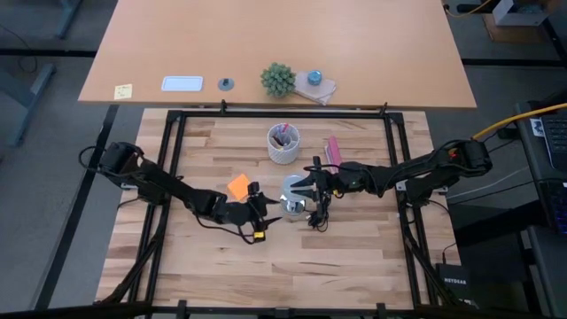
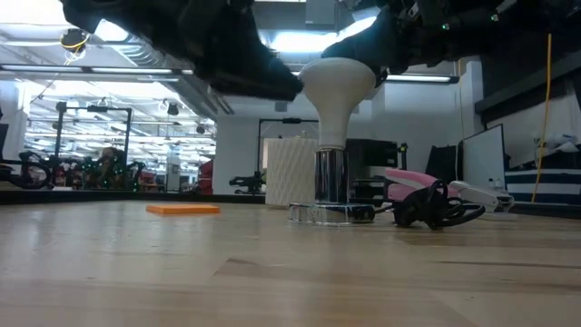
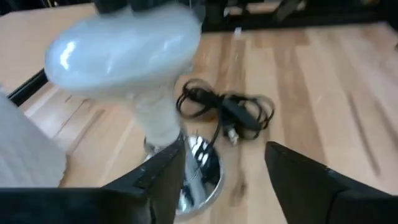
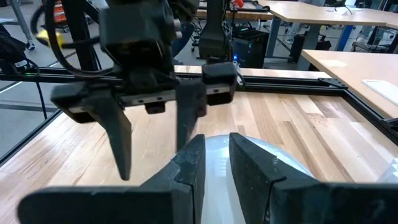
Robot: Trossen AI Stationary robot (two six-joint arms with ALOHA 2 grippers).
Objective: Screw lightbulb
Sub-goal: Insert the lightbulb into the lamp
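Note:
The white lightbulb [image 2: 338,86] stands upright, its narrow base in the round silvery fitting [image 2: 331,182] at mid-table; it also shows in the high view [image 1: 292,190]. My left gripper [image 3: 224,177] is open on the bulb's left side [image 1: 259,211], its fingers level and apart from the bulb [image 3: 124,56]. My right gripper [image 4: 215,163] comes from the right [image 1: 307,188]. Its fingers stand a narrow gap apart and lie over the bulb's rounded wide end [image 4: 280,158]. My right gripper's fingers [image 4: 186,165] lie level over the top of the bulb's rounded wide end [image 4: 214,143], coming from the table's right. In the low view the gripper [image 2: 381,50] overlaps the dome's upper right edge. I cannot tell whether they touch it.
A white cup of pens [image 1: 283,143] stands behind the fitting. An orange pad [image 1: 238,186] lies to the left and a pink object [image 1: 333,151] to the far right. The fitting's coiled black cord [image 1: 317,218] lies right of the fitting. A black frame [image 1: 174,133] bounds the table.

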